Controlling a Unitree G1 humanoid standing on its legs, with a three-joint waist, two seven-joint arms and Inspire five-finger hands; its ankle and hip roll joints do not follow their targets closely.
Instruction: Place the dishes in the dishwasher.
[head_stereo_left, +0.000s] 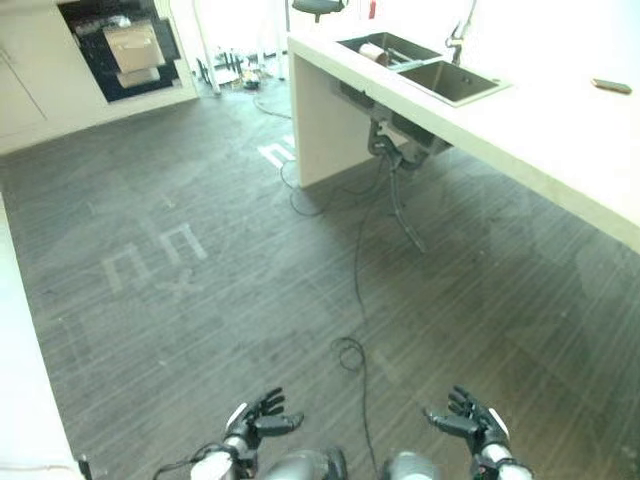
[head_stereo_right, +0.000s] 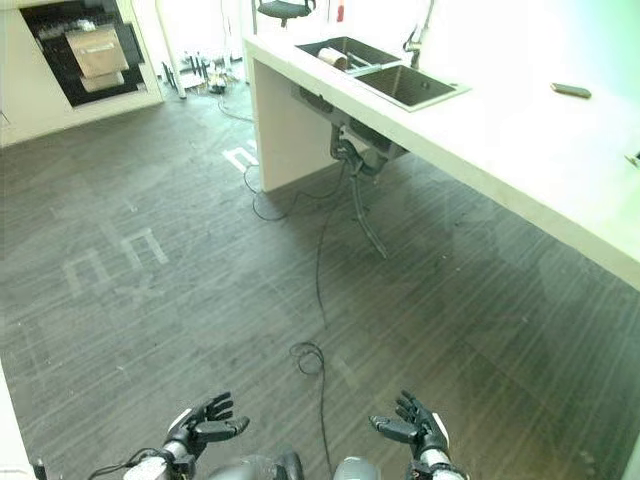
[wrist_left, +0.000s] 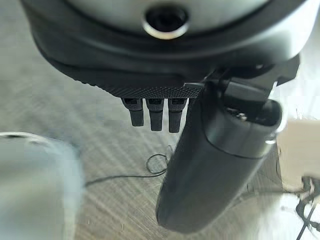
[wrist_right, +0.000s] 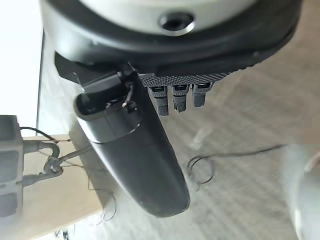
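- Standing well back from the work area, the robot holds the left hand (head_stereo_left: 262, 415) and the right hand (head_stereo_left: 470, 420) low at the near edge of the head views, both over bare floor (head_stereo_left: 230, 290) and both empty.
- Left hand state: fingers extended and relaxed, thumb apart from them, nothing between; its wrist view confirms this.
- Right hand state: the same, fingers straight, thumb spread, nothing held.
- Task item location: a dish (head_stereo_left: 372, 52), pale and rounded, lies in the far basin of the sink (head_stereo_left: 455, 82) set into the white counter (head_stereo_left: 560, 140). Its exact type cannot be told.
- Governing relation: the sink lies far ahead, to the right of the left hand and roughly in line with the right hand; the right hand is judged the nearer. The counter's long axis runs from the far middle toward the near right.
- An open dark appliance cavity (head_stereo_left: 120, 45) sits at the far left, well apart from the sink; it is possibly the dishwasher.
- View difference: head views show sink, dish and cavity; wrist views show finger posture and a looped cable on the floor (wrist_right: 200, 170).
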